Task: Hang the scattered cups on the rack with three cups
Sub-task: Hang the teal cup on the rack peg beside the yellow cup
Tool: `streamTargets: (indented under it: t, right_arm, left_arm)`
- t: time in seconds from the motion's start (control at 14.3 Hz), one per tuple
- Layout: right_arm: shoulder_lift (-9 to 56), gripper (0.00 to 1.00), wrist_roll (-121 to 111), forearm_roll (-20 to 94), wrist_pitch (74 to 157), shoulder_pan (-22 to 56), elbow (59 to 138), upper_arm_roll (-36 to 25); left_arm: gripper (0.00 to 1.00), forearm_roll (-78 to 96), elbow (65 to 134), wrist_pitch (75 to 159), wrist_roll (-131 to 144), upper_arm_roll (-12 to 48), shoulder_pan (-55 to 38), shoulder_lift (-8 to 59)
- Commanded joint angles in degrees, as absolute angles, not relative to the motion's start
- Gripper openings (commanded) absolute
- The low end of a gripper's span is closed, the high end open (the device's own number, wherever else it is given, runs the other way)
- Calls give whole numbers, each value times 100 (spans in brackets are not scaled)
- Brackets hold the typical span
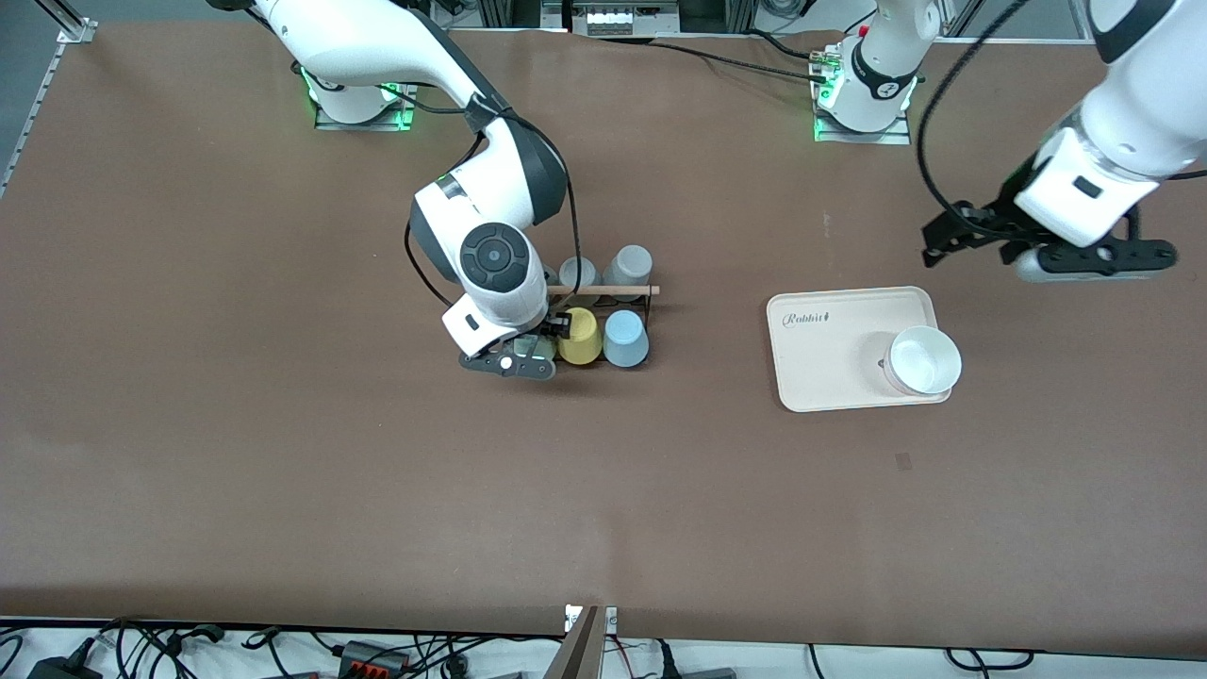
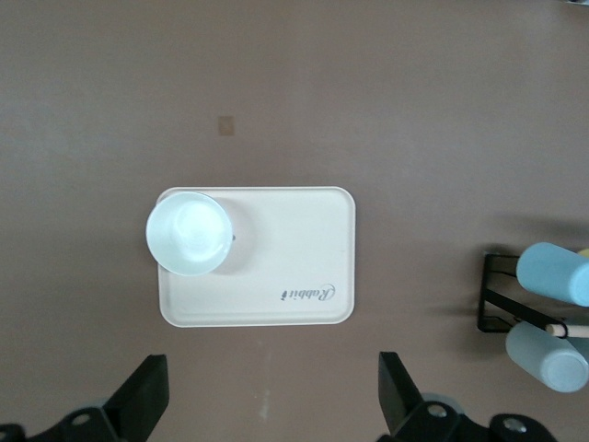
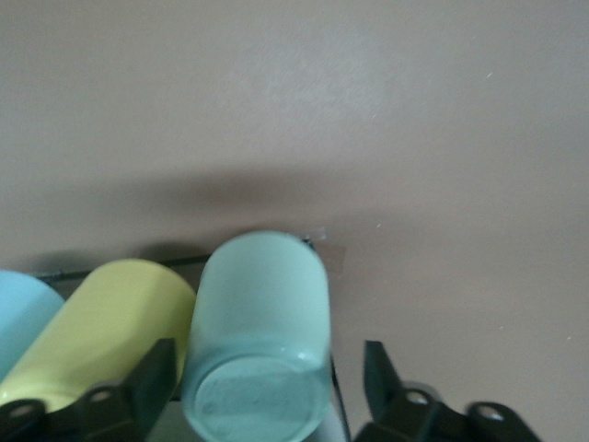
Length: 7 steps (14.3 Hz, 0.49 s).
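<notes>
Right pincer (image 1: pixel 539 347): at rack, fingers apart either side of mint cup (image 3: pixel 260 345)
Left pincer (image 1: pixel 976 229): waiting, fingers apart, over surface (image 1: pixel 283 490) at tray's 1 o'clock
Tray (image 1: pixel 820 377): cream, holds white bowl (image 1: pixel 926 359)
Rack (image 1: pixel 603 290): black wire, wooden rod
Cups: yellow cup (image 1: pixel 580 336) on rack between mint cup and blue cup (image 1: pixel 625 339)
Grey cups (image 1: pixel 630 267): rack's 12 o'clock side

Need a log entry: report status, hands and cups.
Right hand open around mint cup on rack, beside yellow cup. Left hand open, waiting above the table beside tray. Nothing blocking.
</notes>
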<state>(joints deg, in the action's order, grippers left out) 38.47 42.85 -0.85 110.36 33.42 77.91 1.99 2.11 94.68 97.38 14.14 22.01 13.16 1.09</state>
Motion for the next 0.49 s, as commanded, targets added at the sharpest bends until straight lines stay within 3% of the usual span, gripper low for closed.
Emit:
streamTargets:
  t: [0.0, 0.21, 0.42]
  right_arm:
    - [3438, 100, 4132, -141, 10943, 3112, 7761, 202]
    - [2954, 100, 3570, -158, 10540, 2884, 7726, 185]
    - [2883, 100, 2597, -141, 9654, 2069, 7122, 185]
  left_arm:
    - [100, 79, 9492, 9712, 1362, 2259, 1345, 0]
    - [100, 88, 9492, 9703, 1362, 2267, 1345, -9]
    - [100, 202, 9440, 9703, 1380, 2311, 1301, 0]
